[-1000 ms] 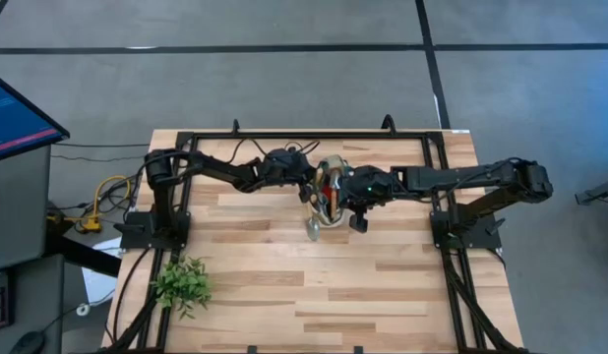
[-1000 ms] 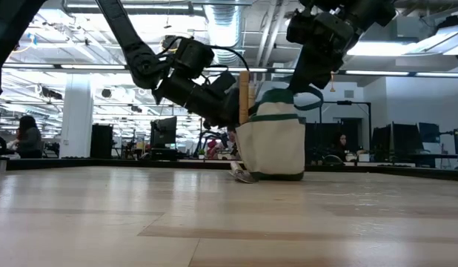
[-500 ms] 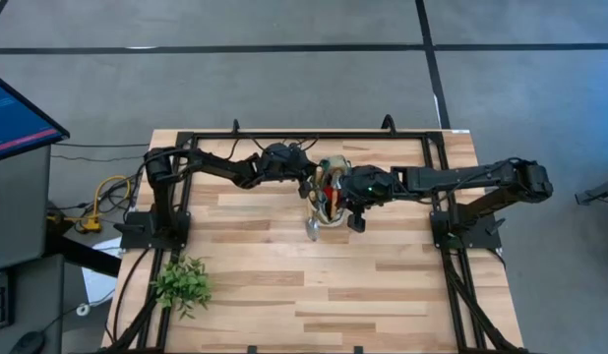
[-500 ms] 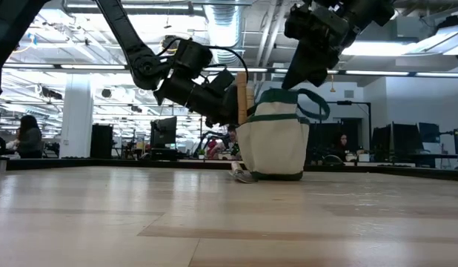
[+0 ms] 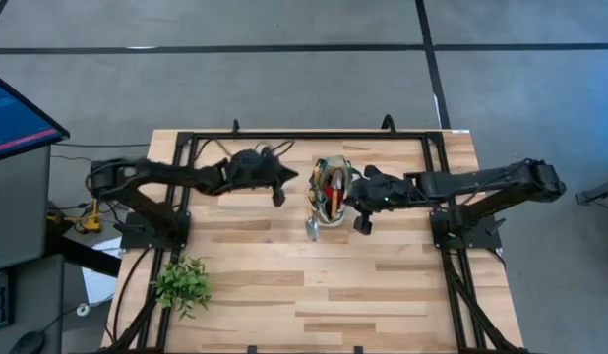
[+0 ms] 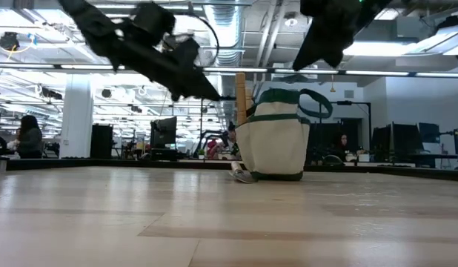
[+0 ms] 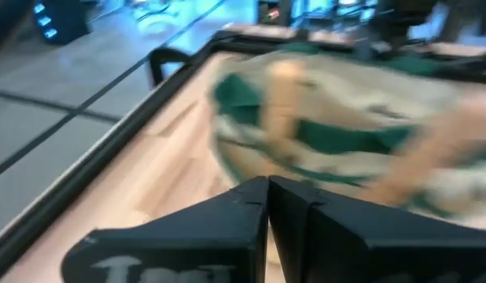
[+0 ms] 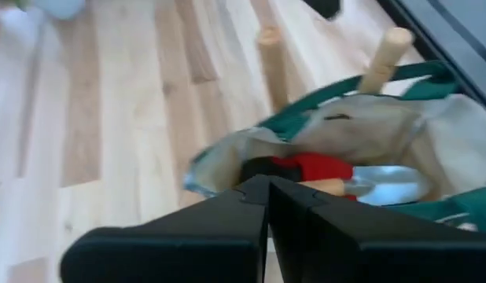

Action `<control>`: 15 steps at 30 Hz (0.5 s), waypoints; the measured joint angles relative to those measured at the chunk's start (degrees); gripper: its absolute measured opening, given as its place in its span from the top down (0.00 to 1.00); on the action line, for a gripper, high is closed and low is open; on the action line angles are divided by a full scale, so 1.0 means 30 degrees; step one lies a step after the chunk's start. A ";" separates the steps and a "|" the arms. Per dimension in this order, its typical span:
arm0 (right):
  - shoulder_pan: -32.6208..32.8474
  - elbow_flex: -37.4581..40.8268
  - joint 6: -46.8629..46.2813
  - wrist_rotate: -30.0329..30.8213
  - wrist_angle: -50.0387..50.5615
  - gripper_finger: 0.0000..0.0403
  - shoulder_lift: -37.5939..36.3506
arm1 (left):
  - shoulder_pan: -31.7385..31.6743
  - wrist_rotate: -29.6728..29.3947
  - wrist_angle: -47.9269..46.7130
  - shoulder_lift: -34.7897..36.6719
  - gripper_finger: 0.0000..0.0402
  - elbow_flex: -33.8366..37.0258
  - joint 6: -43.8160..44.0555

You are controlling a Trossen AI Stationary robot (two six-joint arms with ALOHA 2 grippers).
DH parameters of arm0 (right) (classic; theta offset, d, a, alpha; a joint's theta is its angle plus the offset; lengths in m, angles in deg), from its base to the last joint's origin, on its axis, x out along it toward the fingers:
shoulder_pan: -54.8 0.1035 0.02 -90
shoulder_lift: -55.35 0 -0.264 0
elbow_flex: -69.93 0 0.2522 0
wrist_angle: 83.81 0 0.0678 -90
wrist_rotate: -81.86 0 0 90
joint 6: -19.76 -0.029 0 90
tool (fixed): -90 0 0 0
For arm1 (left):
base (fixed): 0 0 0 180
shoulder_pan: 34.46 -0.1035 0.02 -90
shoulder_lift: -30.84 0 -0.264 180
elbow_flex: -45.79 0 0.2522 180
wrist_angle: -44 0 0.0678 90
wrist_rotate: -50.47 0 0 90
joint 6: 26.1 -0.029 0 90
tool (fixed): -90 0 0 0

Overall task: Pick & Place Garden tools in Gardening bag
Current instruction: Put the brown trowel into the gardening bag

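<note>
The beige gardening bag [image 5: 331, 192] with green trim stands upright on its base at the table's far middle, and also shows in the low view [image 6: 273, 144]. Inside it I see a red-and-black tool [image 8: 314, 167], a silver trowel head [image 8: 384, 182] and wooden handles [image 8: 384, 49]. Two wooden handles stick up at the bag's left side. A silver tool head [image 5: 311, 229] lies on the table at the bag's near side. My left gripper [image 5: 284, 180] is shut and empty, left of the bag. My right gripper [image 5: 351, 197] is shut and empty, by the bag's right side and above it.
A leafy green plant [image 5: 183, 283] lies at the table's near left. A black frame [image 5: 314, 136] runs along the table's far edge and sides. Bare wood lies across the table's near half [image 5: 324, 295]. A monitor [image 5: 19, 118] stands beyond the left edge.
My left gripper has drawn back from the bag's left rim toward the table's left edge. My right gripper has risen from the bag's green handle. The bag's handle has dropped free, and the bag stands where it was.
</note>
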 joint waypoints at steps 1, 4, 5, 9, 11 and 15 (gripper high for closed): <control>0.0311 0.0000 -0.0272 0.0140 -0.0014 1.00 -0.0102 | 0.0335 0.0026 -0.0079 0.0702 1.00 0.0517 -0.0052; 0.1558 0.0000 -0.0795 0.0864 -0.0148 1.00 0.0073 | 0.1534 0.0010 -0.0080 0.2352 1.00 0.1892 -0.0095; 0.2028 0.0007 -0.0881 0.1314 -0.0102 1.00 0.0151 | 0.1991 0.0007 -0.0025 0.2679 1.00 0.2191 -0.0102; 0.3505 0.0018 -0.1378 0.3352 -0.0339 1.00 0.0547 | 0.3808 -0.0083 -0.0055 0.3470 1.00 0.3381 -0.0763; 0.4126 -0.0022 -0.1633 0.4394 -0.0667 1.00 0.0645 | 0.5040 -0.0694 -0.0017 0.3241 1.00 0.3612 -0.2136; 0.5259 0.0007 -0.2355 0.6223 -0.0897 1.00 0.0650 | 0.7679 -0.3473 -0.0137 0.2304 1.00 0.3803 -0.5344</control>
